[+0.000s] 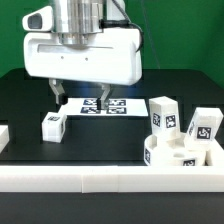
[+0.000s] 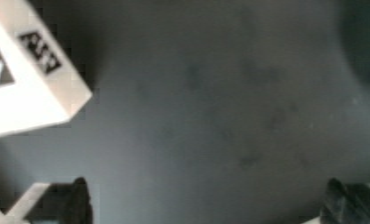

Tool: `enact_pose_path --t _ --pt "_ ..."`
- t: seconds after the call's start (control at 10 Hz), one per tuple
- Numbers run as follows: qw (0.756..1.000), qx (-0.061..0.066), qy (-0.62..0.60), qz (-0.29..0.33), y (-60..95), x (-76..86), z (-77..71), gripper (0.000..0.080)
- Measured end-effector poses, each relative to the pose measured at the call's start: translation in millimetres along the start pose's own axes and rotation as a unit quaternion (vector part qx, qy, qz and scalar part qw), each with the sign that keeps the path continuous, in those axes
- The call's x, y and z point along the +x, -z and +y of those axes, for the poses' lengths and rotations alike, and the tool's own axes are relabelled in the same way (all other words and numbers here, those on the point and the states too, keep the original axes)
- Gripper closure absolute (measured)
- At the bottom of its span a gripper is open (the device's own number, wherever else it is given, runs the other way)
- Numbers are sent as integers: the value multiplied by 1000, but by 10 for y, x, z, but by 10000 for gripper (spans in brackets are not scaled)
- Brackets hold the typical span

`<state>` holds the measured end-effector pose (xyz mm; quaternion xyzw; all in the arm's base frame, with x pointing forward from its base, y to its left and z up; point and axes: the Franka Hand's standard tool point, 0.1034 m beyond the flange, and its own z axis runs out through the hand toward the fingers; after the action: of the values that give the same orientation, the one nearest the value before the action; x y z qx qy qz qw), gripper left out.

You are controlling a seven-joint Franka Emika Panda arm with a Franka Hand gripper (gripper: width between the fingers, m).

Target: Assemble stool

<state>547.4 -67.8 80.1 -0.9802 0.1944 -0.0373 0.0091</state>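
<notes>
Pincer (image 1: 80,95) open, empty; leg (image 1: 163,115), second leg (image 1: 203,125) upright beside seat (image 1: 172,157).

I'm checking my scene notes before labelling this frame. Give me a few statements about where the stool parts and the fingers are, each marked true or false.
1. The fingers stand open with nothing between them. True.
2. The seat disc lies at the exterior view's left. False: it lies at the exterior view's right, by the long white rail.
3. One leg stands alone at the exterior view's left, apart from the seat disc. True.
4. The marker board rests on the seat disc. False: it lies flat on the table, below the fingers.
</notes>
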Motion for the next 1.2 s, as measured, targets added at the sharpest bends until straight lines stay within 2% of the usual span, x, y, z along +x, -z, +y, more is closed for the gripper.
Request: enact_pose_path --t 0.3,0.4,0.6,0.7,0.8,1.0,1.1,1.2 --pt "990 -3 138 -1 -3 4 24 150" --pt "990 -5 143 -2 -31 11 101 150" --pt "988 -19 153 0 -154 68 454 150" --pt "987 -24 156 2 -200 92 591 150" --pt "988 -25 152 -7 -239 75 665 150" --pt "988 -18 148 -29 -232 49 597 150" --pt "987 -13 141 -69 -248 -39 577 150" --pt "981 -14 140 -131 -241 -72 562 150"
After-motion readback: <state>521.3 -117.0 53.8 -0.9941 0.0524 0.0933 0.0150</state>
